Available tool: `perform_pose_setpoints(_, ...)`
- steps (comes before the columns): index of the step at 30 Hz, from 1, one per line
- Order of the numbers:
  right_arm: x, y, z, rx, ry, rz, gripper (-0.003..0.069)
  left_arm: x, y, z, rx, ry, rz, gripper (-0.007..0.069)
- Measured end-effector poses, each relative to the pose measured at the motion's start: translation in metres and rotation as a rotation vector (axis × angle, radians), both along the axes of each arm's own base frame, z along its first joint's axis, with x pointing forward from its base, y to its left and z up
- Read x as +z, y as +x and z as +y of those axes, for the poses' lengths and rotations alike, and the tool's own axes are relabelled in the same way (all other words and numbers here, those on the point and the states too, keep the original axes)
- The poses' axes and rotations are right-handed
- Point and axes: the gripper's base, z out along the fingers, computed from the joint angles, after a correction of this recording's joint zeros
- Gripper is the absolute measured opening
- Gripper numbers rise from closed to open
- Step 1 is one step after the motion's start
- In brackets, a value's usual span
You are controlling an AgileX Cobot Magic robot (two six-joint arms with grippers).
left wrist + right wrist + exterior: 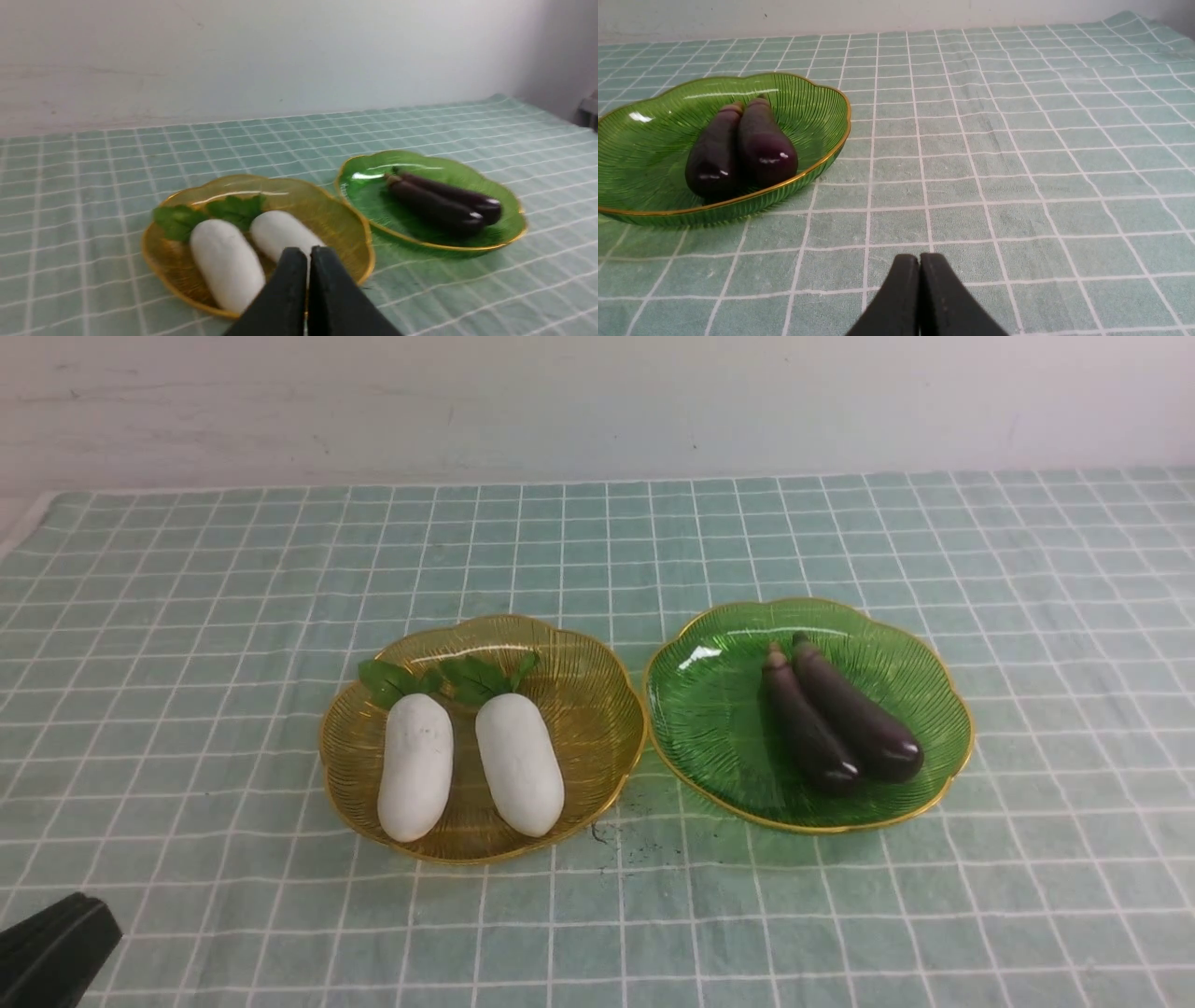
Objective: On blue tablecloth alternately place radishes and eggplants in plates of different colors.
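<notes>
Two white radishes (415, 767) (519, 763) lie side by side in the amber plate (597, 691), leaves pointing away; they also show in the left wrist view (226, 263) (280, 233). Two dark purple eggplants (808, 723) (857, 711) lie together in the green plate (709, 709), and show in the right wrist view (712, 158) (766, 147). Both plates rest on the blue tablecloth (187, 616). My left gripper (308, 254) is shut and empty, near the amber plate's front; its tip shows at the front view's bottom left (79, 910). My right gripper (920, 259) is shut and empty, above cloth beside the green plate (644, 140).
A pale wall (597, 401) runs behind the table's far edge. The cloth's left edge (23, 527) shows at the far left. Small dark specks (625, 831) lie on the cloth between the plates' front rims.
</notes>
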Motion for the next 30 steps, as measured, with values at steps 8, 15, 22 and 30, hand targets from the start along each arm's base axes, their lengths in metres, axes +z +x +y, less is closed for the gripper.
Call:
perform_pose_setpoints(8,0.0,0.0,0.0,0.0,0.0,0.0,-0.0015,-0.059,0.009,0.015,0.253,0.11,0.115,-0.0008)
perform_pose_setpoints(15,0.0,0.0,0.0,0.0,0.001,0.0,-0.0015,-0.09,0.012,0.016,0.266,0.156,0.203,-0.0008)
perform_pose_setpoints(22,0.0,0.0,0.0,0.0,0.001,0.0,-0.0015,-0.09,0.012,0.017,0.274,0.155,0.2,-0.0008)
perform_pose_setpoints(30,0.0,0.0,0.0,0.0,0.001,0.0,-0.0015,-0.09,0.012,0.019,0.319,0.15,0.204,-0.0008)
